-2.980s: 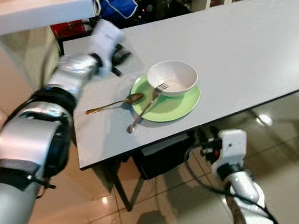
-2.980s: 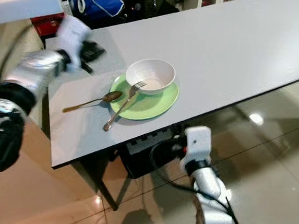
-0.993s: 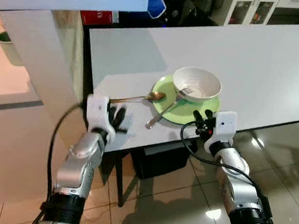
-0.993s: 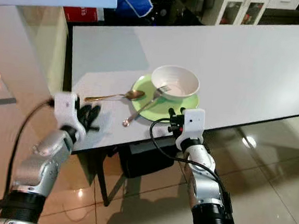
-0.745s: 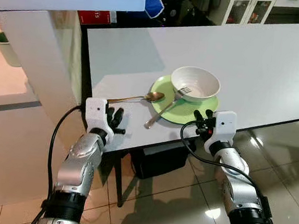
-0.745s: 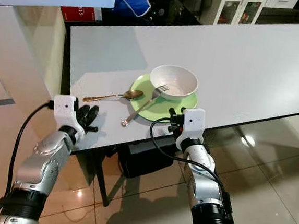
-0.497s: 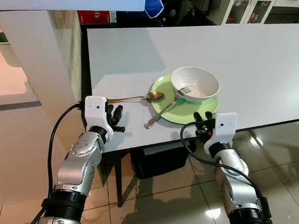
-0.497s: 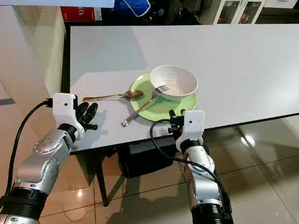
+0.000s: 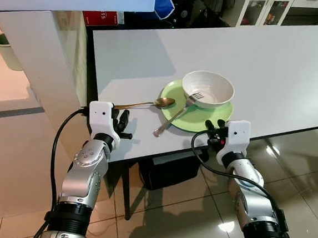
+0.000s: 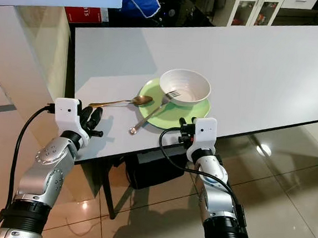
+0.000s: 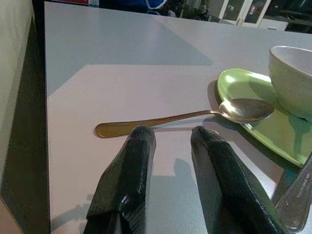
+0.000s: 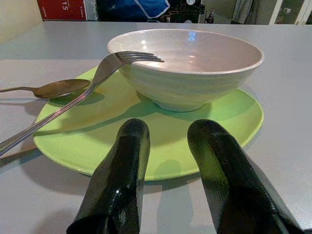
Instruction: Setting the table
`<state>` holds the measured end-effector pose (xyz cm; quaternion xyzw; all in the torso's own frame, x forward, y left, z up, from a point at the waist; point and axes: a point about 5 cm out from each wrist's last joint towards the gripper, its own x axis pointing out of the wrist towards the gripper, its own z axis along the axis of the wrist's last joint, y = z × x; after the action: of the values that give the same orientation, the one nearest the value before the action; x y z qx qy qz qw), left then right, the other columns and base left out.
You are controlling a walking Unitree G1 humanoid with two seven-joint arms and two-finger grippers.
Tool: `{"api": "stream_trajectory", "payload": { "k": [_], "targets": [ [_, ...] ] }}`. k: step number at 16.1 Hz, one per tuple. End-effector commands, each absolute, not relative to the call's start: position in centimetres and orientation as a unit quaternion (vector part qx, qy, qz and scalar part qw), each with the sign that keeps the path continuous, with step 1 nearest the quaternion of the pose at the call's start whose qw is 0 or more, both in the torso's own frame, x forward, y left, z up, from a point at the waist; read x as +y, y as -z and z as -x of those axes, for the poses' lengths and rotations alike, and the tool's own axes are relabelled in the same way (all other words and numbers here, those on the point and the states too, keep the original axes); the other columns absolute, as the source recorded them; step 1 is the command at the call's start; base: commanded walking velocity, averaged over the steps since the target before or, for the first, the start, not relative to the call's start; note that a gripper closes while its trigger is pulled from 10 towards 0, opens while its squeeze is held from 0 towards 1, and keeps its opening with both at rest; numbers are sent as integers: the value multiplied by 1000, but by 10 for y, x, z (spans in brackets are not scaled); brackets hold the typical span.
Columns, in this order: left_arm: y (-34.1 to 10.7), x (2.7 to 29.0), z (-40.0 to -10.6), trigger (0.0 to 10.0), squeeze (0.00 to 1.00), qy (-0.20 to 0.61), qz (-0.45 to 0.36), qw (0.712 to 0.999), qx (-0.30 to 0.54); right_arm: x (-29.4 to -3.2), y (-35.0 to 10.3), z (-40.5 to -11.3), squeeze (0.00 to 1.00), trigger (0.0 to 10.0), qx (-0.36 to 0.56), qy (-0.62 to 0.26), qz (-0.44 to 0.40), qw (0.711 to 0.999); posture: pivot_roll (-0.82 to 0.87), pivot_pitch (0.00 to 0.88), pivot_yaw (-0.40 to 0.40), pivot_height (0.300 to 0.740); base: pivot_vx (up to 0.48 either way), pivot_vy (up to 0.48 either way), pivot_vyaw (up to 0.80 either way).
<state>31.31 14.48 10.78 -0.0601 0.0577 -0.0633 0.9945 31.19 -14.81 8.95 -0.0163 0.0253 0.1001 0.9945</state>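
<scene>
Cutlery placement looks like the step in hand: the place setting sits near the desk's (image 9: 264, 67) front edge, toward its left end, and both arms are poised at that edge.

Farthest left, the left gripper (image 11: 170, 139) hovers low over the front-left corner, its fingers (image 11: 129, 180) parted and empty, tips just short of the handle end of the gold spoon (image 9: 143, 104). The spoon lies flat on the desk, its bowl resting on the left rim of the green plate (image 9: 201, 116). Next comes the silver fork (image 9: 176, 115), propped at a slant with its tines on the lip of the white bowl (image 9: 208, 89) and its handle reaching down to the desk. The bowl stands on the plate. At the front edge just below the plate, the right gripper (image 12: 168, 134) points at the plate rim, fingers (image 12: 119, 180) apart, holding nothing.

My guess is that the next move calls for the left fingers to straddle the thin spoon handle and close low against the desk.

Compared with half a second ago, the left gripper has edged closer to the spoon handle; the right one has barely shifted, and the dishes lie as they did.
</scene>
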Motion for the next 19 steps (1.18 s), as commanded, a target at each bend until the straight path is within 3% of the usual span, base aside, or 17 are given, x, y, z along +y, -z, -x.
{"api": "stream_trajectory", "payload": {
  "k": [1, 12, 19],
  "targets": [
    [-108, 143, -314, 10000, 0, 65, 59, 994, 60, -148, -89, -313, 0, 10000, 30, -103, 20, 994, 11, 0, 7, 740, 0, 480, 0],
    [-114, 137, -318, 10000, 0, 80, 55, 994, 52, -149, -84, -307, 0, 10000, 38, -108, 18, 993, -9, 0, 22, 740, 0, 480, 0],
    [-121, 138, -320, 10000, 0, 76, 22, 996, 30, -147, -82, -304, 0, 10000, 42, -109, 14, 993, -11, 0, 26, 740, 0, 0, 0]
  ]
}}
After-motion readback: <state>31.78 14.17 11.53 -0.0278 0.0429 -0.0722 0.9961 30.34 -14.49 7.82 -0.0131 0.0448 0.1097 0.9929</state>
